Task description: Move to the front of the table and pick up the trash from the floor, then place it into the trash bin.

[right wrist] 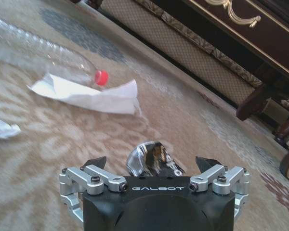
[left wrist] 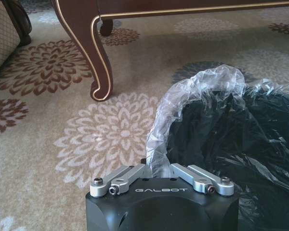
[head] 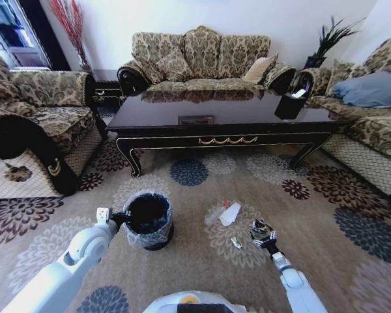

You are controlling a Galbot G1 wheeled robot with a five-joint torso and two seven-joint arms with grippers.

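The big beige carpet floor (head: 202, 195) with round flower shapes is under everything. The long, shiny dark table (head: 221, 114) with gold trim stands just ahead, so the robot is already in front of it.

Next comes the small round black trash bin (head: 148, 220) with its thin clear bag, on the floor by the robot's left side. The left gripper (left wrist: 160, 169) has pinched the bag's crinkly edge (left wrist: 202, 91) between its fingers. I think that could go badly: if the arm pulls, the bag may slip off the rim, or the light bin may tip over.

The trash is on the carpet to the right of the bin. There is a clear plastic bottle (right wrist: 43, 50) with a red cap lying on its side, with a white sheet of paper (right wrist: 89, 95) touching it. A little white scrap (head: 236, 242) lies nearer the robot.

Last is a shiny dark wrapper (right wrist: 149, 161). The right gripper (right wrist: 154, 163) is low over the carpet, its fingers spread wide on both sides of the wrapper and not yet squeezing it. The wrapper looks thin and slippery, so I think it could slide out as the fingers close, or the fingertips could snag the carpet.
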